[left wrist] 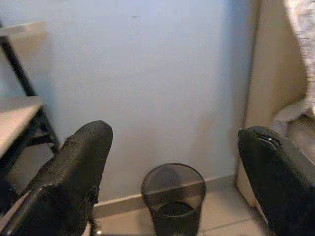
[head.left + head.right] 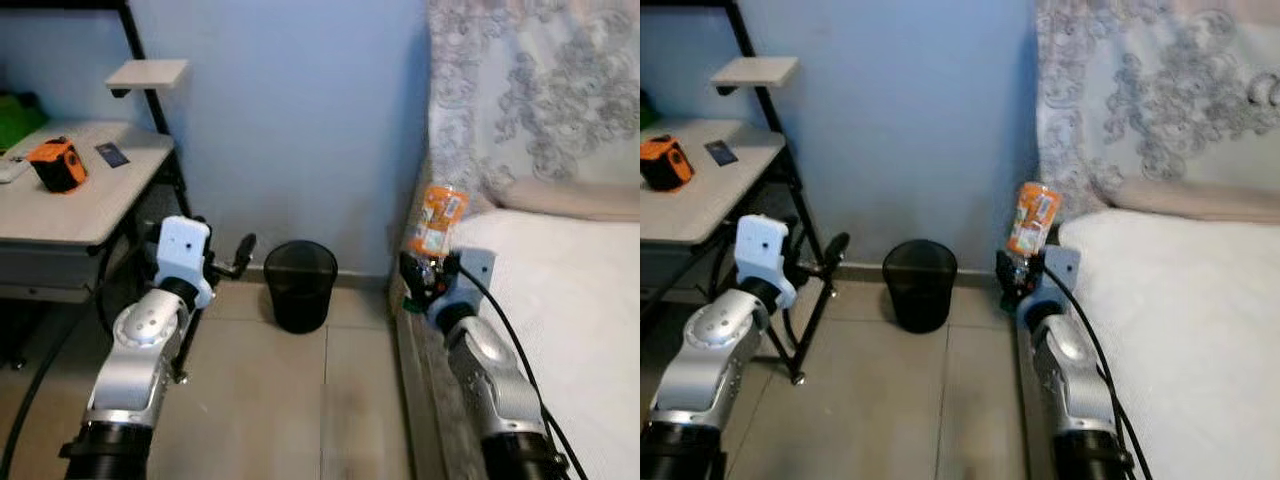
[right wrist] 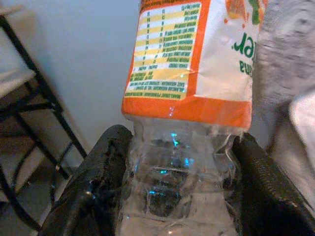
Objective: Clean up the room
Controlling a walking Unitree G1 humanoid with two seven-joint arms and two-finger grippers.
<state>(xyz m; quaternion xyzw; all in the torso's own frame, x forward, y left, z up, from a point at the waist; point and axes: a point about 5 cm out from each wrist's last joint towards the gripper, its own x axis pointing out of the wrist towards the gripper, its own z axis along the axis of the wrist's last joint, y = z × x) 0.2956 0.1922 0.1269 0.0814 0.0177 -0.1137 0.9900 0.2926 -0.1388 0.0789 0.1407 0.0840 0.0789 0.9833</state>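
Orange-labelled plastic bottle point(image 2: 438, 222) sits clamped upside down in my right gripper point(image 3: 179, 182); my left gripper point(image 1: 172, 162) hangs spread and empty. Crushed plastic could slip before I reach the bin point(image 2: 300, 284).

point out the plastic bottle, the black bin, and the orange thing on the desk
Clear plastic bottle with orange label point(image 2: 437, 222): left eye view, on the label.
Black mesh wastebasket point(image 2: 300, 287): left eye view, on its front wall.
Orange and black boxy device point(image 2: 58, 165): left eye view, on its orange top.
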